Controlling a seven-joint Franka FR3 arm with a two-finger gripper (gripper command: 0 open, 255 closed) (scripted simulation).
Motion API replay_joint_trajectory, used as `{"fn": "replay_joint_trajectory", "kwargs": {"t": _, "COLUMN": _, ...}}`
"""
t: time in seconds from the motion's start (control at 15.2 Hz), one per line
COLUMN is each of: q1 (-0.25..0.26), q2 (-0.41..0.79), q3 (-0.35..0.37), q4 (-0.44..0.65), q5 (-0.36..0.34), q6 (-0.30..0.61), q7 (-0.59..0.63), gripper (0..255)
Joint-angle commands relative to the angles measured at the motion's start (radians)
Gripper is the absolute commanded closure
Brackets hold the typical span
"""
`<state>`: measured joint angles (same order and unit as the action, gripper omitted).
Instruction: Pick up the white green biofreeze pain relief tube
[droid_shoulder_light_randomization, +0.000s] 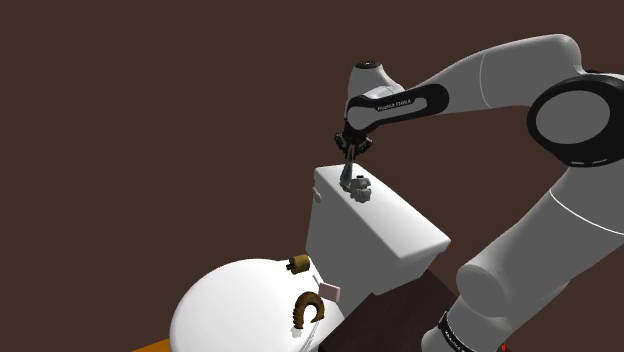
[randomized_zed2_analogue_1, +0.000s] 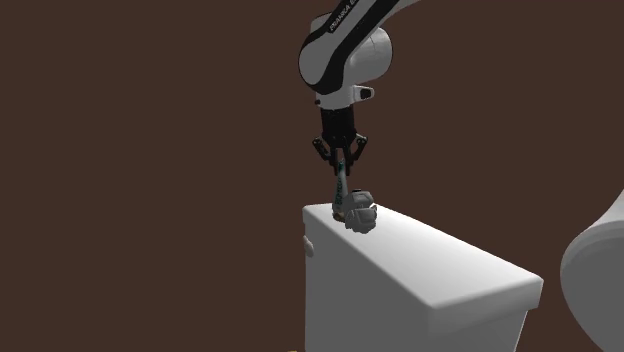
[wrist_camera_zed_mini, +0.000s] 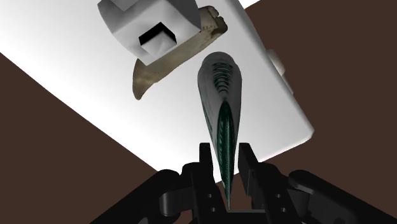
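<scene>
Pinched narrowly between 2 matte black fingers: the thin, crimped end of a flat tube. Pale grey-white on its faces, with dark green ribbed bands along the edge, widening from a blade-like seam at the grip to a rounded far end. Hanging nearly upright below the fingers in the second exterior view, tube pointing down at a smooth white toilet tank. Lower end down at the level of the flat lid, just beside a small lumpy grey object; cannot tell whether touching lid or object.

Seen along the hand: that object as a pale blocky piece with a square dark hole, backed by a tan, rough-looking curved strip. Beneath it, the tank lid, plain and glossy with softly rounded corners, and a small stubby knob on the tank's side.

In the shoulder view, boxy tank under the white arm, tube a slim sliver over the lid's far end. Closer in, a domed, smooth white toilet cover carrying 3 small things: a short brown cylinder, a brown ridged horn-like curl and a little pinkish flat card. All around, flat dark brown surroundings.
</scene>
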<state>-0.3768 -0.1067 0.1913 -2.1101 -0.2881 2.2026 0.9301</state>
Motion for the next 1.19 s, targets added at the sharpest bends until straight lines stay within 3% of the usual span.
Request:
{"fn": "replay_joint_trajectory", "kwargs": {"t": 0.0, "q1": 0.000, "q2": 0.000, "q3": 0.000, "q4": 0.000, "q5": 0.000, "q6": -0.001, "q7": 0.000, "gripper": 255}}
{"fn": "replay_joint_trajectory", "kwargs": {"t": 1.12, "q1": 0.005, "q2": -0.032, "q3": 0.000, "q4": 0.167, "q5": 0.038, "q6": -0.193, "q7": -0.059, "gripper": 255}}
